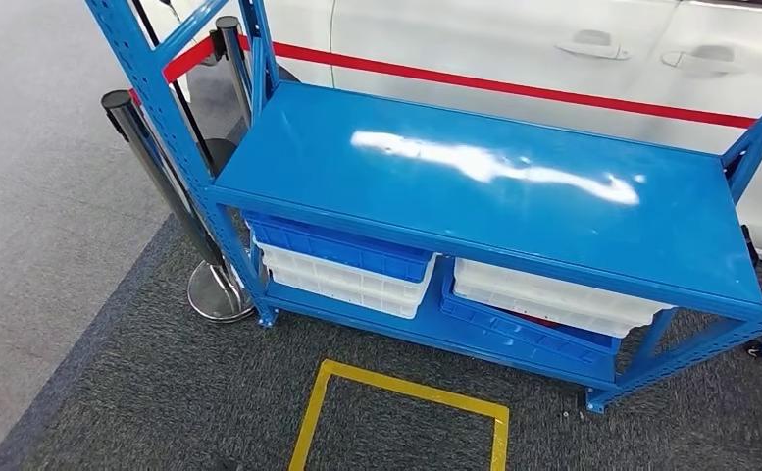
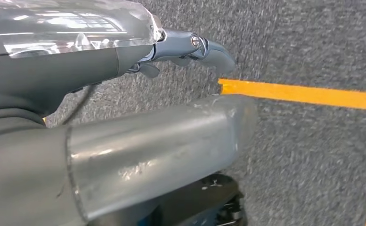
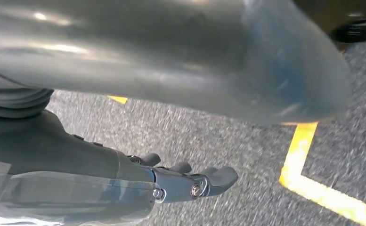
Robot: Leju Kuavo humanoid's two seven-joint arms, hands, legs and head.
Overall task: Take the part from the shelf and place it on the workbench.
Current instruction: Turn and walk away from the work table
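Stood before the blue shelf (image 1: 494, 182); no part seen on its top. Left hand (image 2: 190, 49) and right hand (image 3: 190, 181) hung empty, fingers loosely extended, over carpet near shelf, ready to reach.

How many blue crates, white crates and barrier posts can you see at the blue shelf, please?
Blue crates: 2
White crates: 2, though either may be a nested stack
Barrier posts: 2
Total: 6
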